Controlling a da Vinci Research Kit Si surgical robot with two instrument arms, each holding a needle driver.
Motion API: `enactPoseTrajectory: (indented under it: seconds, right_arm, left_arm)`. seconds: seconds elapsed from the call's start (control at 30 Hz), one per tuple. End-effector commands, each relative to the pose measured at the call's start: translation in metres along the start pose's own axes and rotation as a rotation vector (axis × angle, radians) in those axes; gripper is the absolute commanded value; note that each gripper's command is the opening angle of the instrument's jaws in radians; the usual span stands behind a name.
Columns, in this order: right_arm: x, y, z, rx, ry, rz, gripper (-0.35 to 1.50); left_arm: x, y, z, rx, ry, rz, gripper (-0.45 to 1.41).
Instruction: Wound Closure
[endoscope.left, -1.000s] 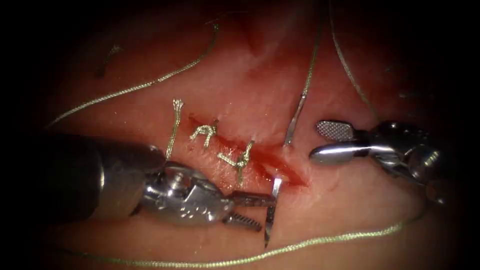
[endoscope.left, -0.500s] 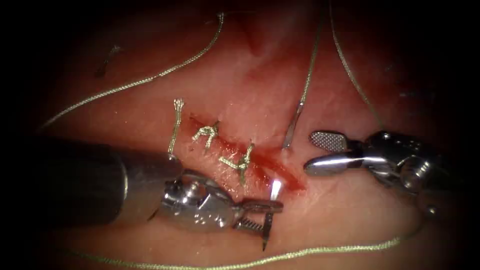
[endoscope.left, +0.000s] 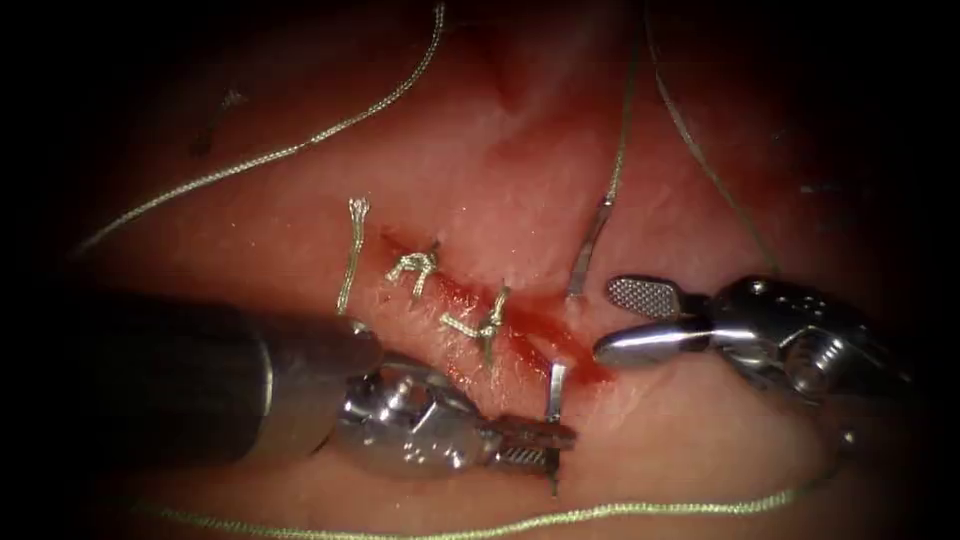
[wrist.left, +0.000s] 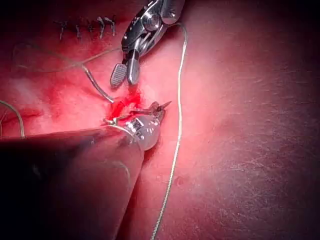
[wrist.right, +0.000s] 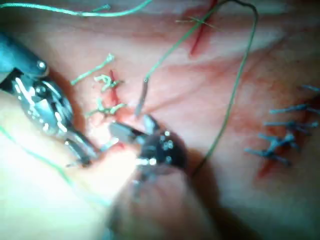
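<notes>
Steel caught the light at my left claw (endoscope.left: 535, 445), a silver wristed needle driver lying low on the left of the cut, its jaws clamped on the curved steel needle (endoscope.left: 555, 385) near its pointed end. Over the last second I had carried that claw rightward along the pink pork-belly tissue (endoscope.left: 520, 180) and rolled it. The needle's point, which had hung well below the jaws, still showed there, and a short stretch of its body rose from the jaws into the lower lip of the red, wet cut (endoscope.left: 520, 335). The needle was in the tissue at the open right end of the cut; its point had come out through the lower lip. I judged the bite as hardly further in than a second earlier.

Left of that spot, two pale knotted stitches (endoscope.left: 445, 295) crossed the cut, with a cut end of thread (endoscope.left: 350, 255) standing beside them. The pale green thread (endoscope.left: 560, 515) trailed along below my left claw.

On the right, my right claw (endoscope.left: 625, 320), the polished steel driver, held nothing with its jaws parted. It had crept leftward toward the cut's right end, so it waited just beside the cut.
</notes>
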Motion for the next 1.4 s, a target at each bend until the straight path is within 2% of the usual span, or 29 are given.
enactPoseTrajectory:
  seconds: [0.03,0.27,0.33,0.47,0.6,0.8,1.1,1.2,1.3,1.4]
  right_arm:
    - [-0.0002,0.0001,0.0008,0.002,0.002,0.006,1.3]
    - [-0.0002,-0.0001,0.0004,0.002,0.008,0.007,1.3]
    - [-0.0002,-0.0002,0.0002,0.005,0.013,0.007,1.3]
    - [-0.0002,-0.0004,0.0002,0.006,0.013,0.013,1.3]
    - [-0.0004,-0.0006,0.0002,0.007,0.012,0.018,1.3]
    - [-0.0006,-0.0009,0.0003,0.013,0.01,0.028,1.3]
    - [-0.0008,-0.0015,0.0002,0.023,0.006,0.038,1.3]
    - [-0.0009,-0.0016,0.0,0.026,0.005,0.038,1.3]
    - [-0.001,-0.0016,-0.0004,0.029,0.004,0.037,1.3]
    - [-0.0012,-0.0016,-0.0012,0.039,-0.001,0.035,1.28]
  left_arm:
    - [-0.0003,-0.0001,0.0004,0.008,0.01,-0.027,-0.45]
    - [0.0004,-0.0004,-0.002,0.053,0.08,-0.209,-0.45]
    - [0.0011,-0.0005,-0.0026,0.039,0.124,-0.275,-0.45]
    - [0.0033,-0.0011,-0.0041,0.017,0.237,-0.402,-0.45]
    - [0.0067,-0.0018,-0.0057,-0.041,0.381,-0.568,-0.45]
    - [0.012,-0.0019,-0.0073,-0.127,0.485,-0.618,-0.45]
    - [0.0163,-0.0009,-0.0093,-0.209,0.532,-0.631,-0.45]
    - [0.0164,-0.0016,-0.0106,-0.178,0.519,-0.646,-0.45]
    - [0.016,-0.0033,-0.0123,-0.11,0.496,-0.641,-0.45]
    - [0.015,-0.0066,-0.0148,-0.029,0.468,-0.621,-0.45]
